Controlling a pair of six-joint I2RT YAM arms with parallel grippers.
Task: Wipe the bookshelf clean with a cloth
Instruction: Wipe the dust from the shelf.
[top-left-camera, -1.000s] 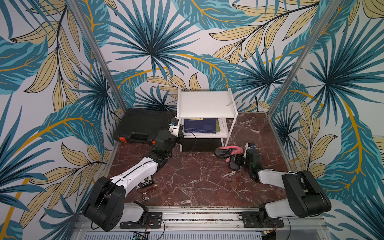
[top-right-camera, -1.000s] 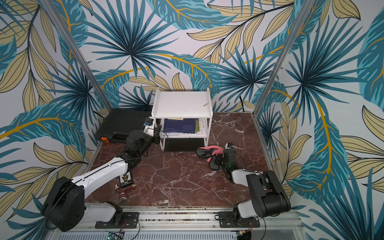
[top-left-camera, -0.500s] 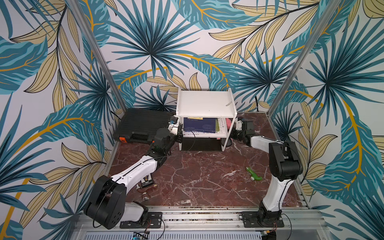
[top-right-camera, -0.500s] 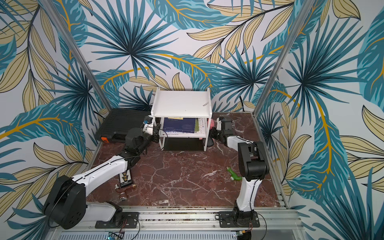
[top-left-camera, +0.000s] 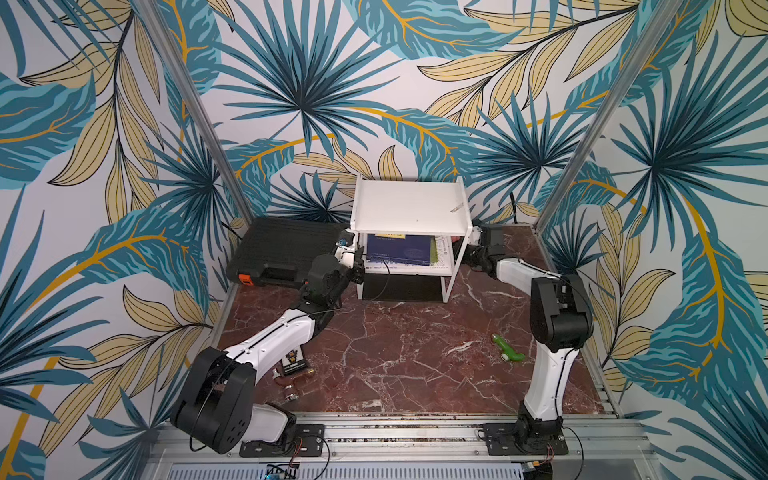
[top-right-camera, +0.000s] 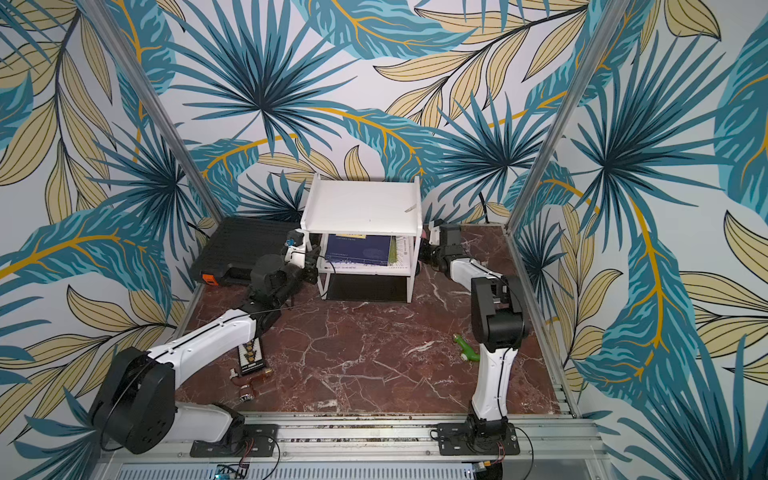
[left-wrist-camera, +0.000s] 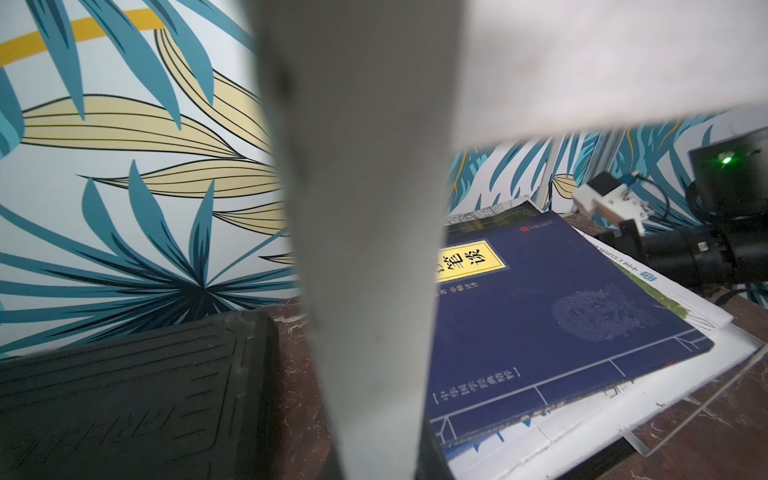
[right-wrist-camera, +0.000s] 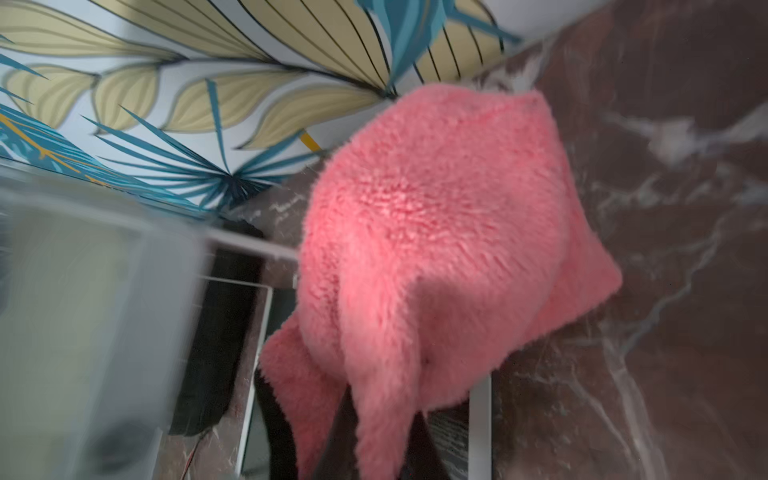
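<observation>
The white two-tier bookshelf (top-left-camera: 409, 208) (top-right-camera: 361, 208) stands at the back of the marble floor. My left gripper (top-left-camera: 354, 266) (top-right-camera: 311, 266) is shut on its front left post (left-wrist-camera: 365, 249), which fills the middle of the left wrist view. My right gripper (top-left-camera: 471, 249) (top-right-camera: 424, 249) reaches in at the shelf's right side, level with the lower board, shut on the fluffy pink cloth (right-wrist-camera: 436, 249). The cloth bunches out past the jaws beside a white frame rod (right-wrist-camera: 480, 415). In a top view only a pink sliver of the cloth (top-left-camera: 456, 239) shows behind the right post.
A blue book (top-left-camera: 399, 249) (left-wrist-camera: 561, 299) lies on papers on the lower board. A black ribbed case (top-left-camera: 282, 249) sits left of the shelf. A green toy (top-left-camera: 509, 349) lies on the floor at right, small parts (top-left-camera: 293, 368) at left. A tiny scrap (top-left-camera: 457, 206) rests on the top board.
My right arm has swung with the cloth from the floor at mid right up to the bookshelf's right side. The left arm has stayed at the left post.
</observation>
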